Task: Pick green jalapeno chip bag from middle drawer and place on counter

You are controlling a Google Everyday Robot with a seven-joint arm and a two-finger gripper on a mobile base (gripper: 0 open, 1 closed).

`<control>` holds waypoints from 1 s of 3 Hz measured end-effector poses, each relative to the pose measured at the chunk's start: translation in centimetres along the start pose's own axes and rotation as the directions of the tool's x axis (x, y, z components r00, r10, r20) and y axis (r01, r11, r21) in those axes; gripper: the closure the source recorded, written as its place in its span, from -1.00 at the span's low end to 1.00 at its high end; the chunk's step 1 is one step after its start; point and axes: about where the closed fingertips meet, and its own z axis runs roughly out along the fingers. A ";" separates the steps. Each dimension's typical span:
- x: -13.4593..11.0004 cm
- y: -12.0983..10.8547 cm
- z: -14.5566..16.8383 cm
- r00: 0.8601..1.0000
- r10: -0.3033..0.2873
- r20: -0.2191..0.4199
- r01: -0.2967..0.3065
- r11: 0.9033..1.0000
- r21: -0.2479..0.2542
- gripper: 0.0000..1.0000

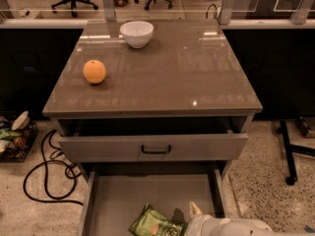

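A wide grey middle drawer [89, 206] stands open at the bottom of the cabinet, its pale flat floor bare apart from one thing. That thing is the light-green crinkly chip bag [156, 224] with a small orange-red logo, which lies flat near the drawer's front, partly cut off by the lower edge of the view. The robot's hand [195, 212] sits low in the same drawer, just to the right of the bag, at the end of a white rounded arm [231, 228]. The hand is open, but I cannot tell whether it touches the bag.

Above, a second grey drawer with a black handle [156, 149] is also partly open. The glossy grey-brown square bench [172, 77] on top reflects the ceiling lights. It carries a round orange fruit [94, 72] on its left side and a white ceramic bowl [137, 33] near the far edge (the two are well apart). A black cable [46, 177] loops over the speckled floor [266, 181] to the left of the cabinet.
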 end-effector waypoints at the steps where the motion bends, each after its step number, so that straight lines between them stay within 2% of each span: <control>1: -1.6 2.4 3.9 0.992 0.031 0.123 -0.026 0.999 -0.044 -1.00; 2: -3.4 3.6 5.9 0.981 0.051 0.188 -0.040 0.997 -0.063 -1.00; 3: -4.8 4.0 7.9 0.972 0.070 0.225 -0.056 0.996 -0.070 -1.00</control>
